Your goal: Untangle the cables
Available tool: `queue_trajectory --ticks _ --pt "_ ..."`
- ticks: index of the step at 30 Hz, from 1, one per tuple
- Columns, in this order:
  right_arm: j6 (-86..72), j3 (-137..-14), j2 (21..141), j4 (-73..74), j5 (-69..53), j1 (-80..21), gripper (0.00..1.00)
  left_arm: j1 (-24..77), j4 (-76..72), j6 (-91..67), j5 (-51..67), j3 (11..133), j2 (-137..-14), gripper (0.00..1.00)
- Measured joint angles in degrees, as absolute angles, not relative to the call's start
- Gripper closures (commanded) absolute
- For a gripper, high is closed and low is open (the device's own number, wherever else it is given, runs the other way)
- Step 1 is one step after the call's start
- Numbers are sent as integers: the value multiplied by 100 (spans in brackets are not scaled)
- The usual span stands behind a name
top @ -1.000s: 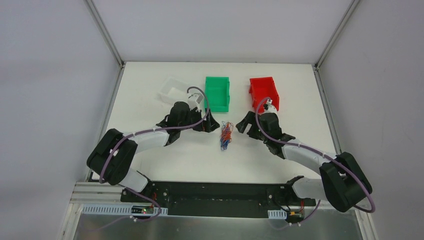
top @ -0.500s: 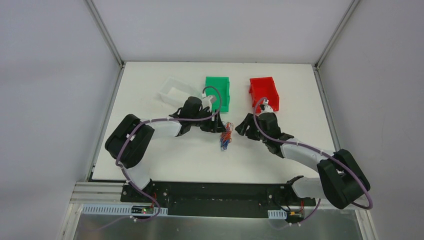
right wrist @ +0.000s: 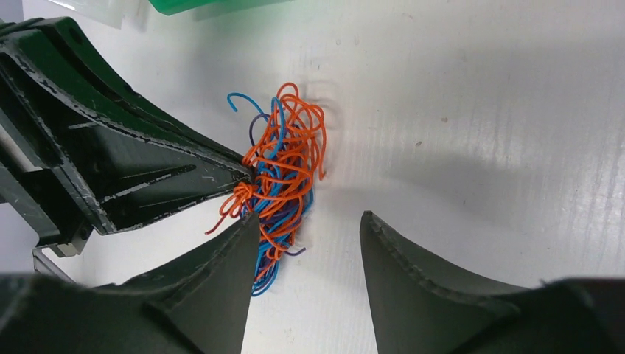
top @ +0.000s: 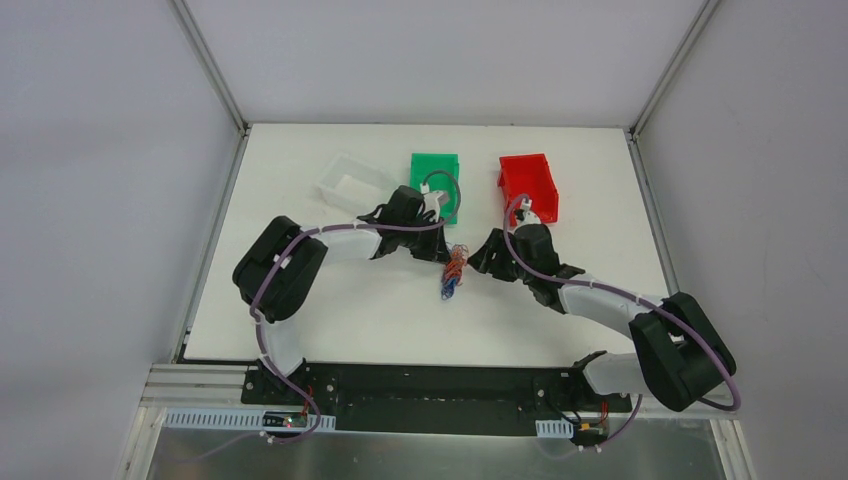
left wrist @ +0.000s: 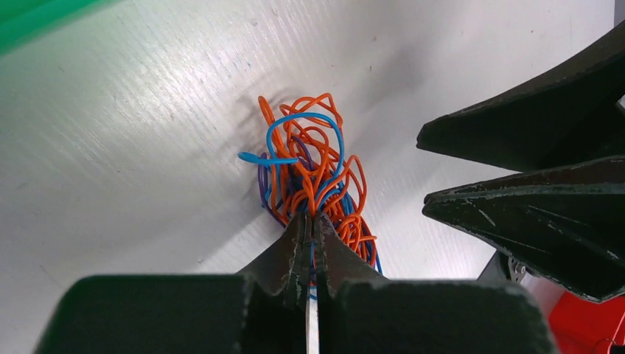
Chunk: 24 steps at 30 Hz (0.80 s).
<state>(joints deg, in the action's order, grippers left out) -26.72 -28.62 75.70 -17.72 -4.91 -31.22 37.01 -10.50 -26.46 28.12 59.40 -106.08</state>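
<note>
White desk [top: 330, 310] | cables [top: 452, 272]: orange, blue, purple tangle lying just nearer than green bin [top: 435, 188] | left tool [left wrist: 310, 221]: pinched tight on tangle strands | right tool [right wrist: 309, 215]: spread apart, one finger at tangle's edge

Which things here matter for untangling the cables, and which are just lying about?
For the job: cables; left gripper, fingers shut on the cables; right gripper, open beside them.
Lying about: clear tray; green bin; red bin.
</note>
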Motion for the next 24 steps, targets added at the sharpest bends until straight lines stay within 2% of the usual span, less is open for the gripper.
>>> queue_trajectory --ticks 14,24 --pt "-2606 -2869 7450 -1977 -694 -3122 45 3708 -2388 -2659 3684 4814 -9758 100" --pt "-2617 -2423 7083 -2366 -1004 -3122 44 3708 -2823 -2661 3507 4473 -9301 100"
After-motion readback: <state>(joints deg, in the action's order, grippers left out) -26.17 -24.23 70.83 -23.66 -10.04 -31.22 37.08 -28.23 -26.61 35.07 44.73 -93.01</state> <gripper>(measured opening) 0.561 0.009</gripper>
